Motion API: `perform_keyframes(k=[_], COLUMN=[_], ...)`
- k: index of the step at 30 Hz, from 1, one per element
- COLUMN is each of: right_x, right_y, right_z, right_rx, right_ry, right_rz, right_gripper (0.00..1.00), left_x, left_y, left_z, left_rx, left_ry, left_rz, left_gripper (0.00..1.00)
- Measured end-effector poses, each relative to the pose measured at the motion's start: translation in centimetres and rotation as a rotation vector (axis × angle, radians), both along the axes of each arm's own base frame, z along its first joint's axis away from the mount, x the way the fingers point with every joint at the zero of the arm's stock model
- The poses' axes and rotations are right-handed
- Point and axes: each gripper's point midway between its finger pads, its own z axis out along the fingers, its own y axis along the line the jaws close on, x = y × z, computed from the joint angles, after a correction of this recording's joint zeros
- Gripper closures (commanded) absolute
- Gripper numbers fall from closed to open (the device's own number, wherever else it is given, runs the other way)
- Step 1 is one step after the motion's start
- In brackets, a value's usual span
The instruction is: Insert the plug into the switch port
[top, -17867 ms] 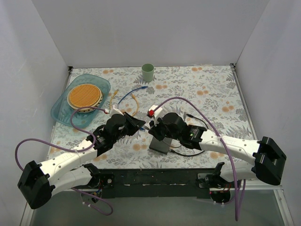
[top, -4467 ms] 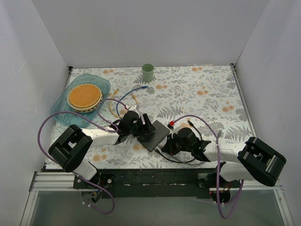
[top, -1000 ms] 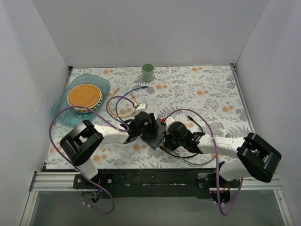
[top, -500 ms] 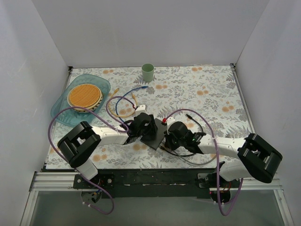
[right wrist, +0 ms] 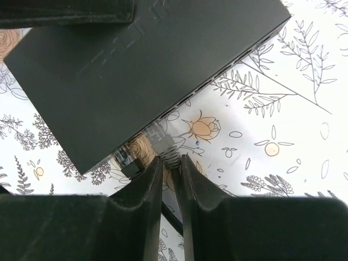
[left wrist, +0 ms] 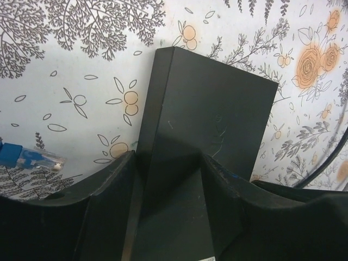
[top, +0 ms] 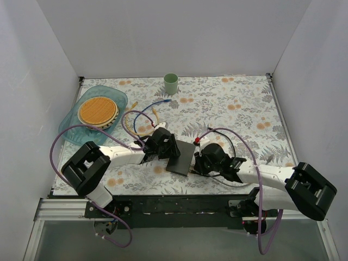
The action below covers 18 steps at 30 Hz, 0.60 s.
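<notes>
Insertion was the step in hand: the flat dark grey switch (top: 181, 155) lay near-centre on the floral worktop (top: 244, 109), under the part-open left fingers (left wrist: 109, 206), while the right fingers (right wrist: 144, 201) pinched the small grey plug (right wrist: 163, 144) at its port row, likely needing a straight push home.

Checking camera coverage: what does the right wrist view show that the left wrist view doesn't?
Right wrist only: the socket edge of the switch, a grey plug in the right gripper with its tip there, a black plug beside it. Left wrist only: a blue plug lying loose. Both: the switch's dark top, part of the left gripper over it.
</notes>
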Motion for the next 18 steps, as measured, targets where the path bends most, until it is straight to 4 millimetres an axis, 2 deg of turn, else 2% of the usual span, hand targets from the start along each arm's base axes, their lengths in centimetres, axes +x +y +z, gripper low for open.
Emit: perform_keyframes(k=[8, 12, 16, 18], right_x=[0.2, 0.5, 0.3, 0.2], right_y=[0.3, 1.0, 0.7, 0.6], right_z=[2.0, 3.3, 3.1, 3.0], right_rx=[0.073, 0.130, 0.129, 0.126], right_ry=[-0.057, -0.095, -0.092, -0.090], right_rz=[0.006, 0.014, 0.016, 0.015], right_gripper=[0.66, 0.58, 0.55, 0.48], left_x=[-0.7, -0.9, -0.8, -0.9], left_y=[-0.1, -0.2, 0.1, 0.5], left_z=[0.4, 0.6, 0.7, 0.6], left_rx=[-0.030, -0.018, 0.014, 0.040], left_ry=[0.105, 0.131, 0.152, 0.161], left_rz=[-0.025, -0.038, -0.037, -0.033], left_gripper=[0.30, 0.25, 0.22, 0.19])
